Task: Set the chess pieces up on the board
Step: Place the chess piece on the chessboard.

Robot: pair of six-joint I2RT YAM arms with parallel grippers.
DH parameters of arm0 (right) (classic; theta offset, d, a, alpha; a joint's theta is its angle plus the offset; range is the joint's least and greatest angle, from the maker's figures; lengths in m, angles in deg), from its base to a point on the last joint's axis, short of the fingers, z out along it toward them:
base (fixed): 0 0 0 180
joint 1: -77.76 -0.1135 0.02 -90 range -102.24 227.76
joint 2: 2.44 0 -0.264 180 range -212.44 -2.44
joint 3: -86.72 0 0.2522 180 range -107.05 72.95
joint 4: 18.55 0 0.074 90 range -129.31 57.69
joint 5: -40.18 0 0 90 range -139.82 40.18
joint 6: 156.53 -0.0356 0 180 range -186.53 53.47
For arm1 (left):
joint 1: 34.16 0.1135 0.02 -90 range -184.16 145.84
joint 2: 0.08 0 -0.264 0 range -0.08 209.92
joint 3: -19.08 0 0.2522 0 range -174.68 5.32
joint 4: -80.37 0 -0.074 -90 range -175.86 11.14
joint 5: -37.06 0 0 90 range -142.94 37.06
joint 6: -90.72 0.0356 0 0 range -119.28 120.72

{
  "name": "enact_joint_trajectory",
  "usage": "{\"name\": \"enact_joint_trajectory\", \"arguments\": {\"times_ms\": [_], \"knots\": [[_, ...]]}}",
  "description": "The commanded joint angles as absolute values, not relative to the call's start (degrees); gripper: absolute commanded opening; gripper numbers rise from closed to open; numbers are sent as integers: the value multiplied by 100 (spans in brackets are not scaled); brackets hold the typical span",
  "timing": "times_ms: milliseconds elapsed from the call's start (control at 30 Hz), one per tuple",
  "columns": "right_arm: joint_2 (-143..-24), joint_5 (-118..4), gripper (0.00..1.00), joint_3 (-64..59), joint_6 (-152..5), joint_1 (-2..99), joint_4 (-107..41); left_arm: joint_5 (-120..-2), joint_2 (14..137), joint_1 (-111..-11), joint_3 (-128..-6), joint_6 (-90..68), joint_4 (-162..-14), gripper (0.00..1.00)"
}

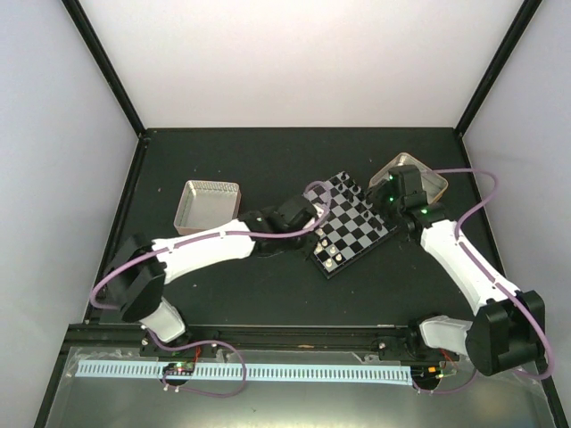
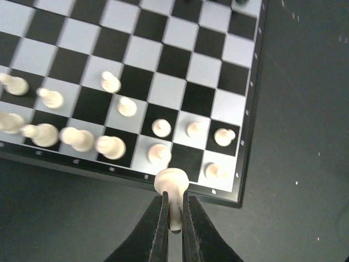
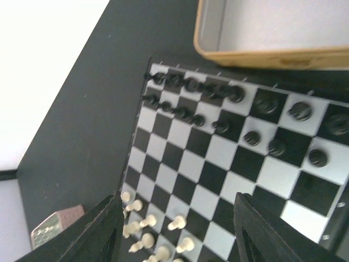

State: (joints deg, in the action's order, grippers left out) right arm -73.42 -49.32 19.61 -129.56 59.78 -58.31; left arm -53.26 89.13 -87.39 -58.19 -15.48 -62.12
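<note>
Left gripper (image 2: 173,203) clamps a cream chess piece (image 2: 171,182), board (image 2: 159,55) just ahead; right gripper (image 3: 177,232) hangs spread open above it; rim markings (image 2: 112,170) too small to read.

The board (image 2: 174,60) has smooth squares with a faint satin sheen, the cream chess pieces (image 2: 110,146) look like smooth, lightly glossy plastic, though blur leaves that uncertain, the table (image 2: 305,136) is matt black, and the tin (image 1: 212,185) is dull silver metal.

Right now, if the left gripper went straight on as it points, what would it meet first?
Probably the cream-white chess piece in the near row of the black-and-grey checkerboard; depth unclear.
</note>
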Motion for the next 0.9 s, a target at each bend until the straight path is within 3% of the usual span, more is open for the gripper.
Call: {"name": "enact_joint_trajectory", "arguments": {"times_ms": [0, 867], "knots": [[-7153, -4361, 56, 2153, -12619, 6233, -6163, -5127, 9455, -9090, -6605, -1244, -5000, 1], [-7244, -4846, 56, 2502, -12552, 6541, -5972, -5013, 11382, -9323, -8457, -1152, -3776, 3]]}}
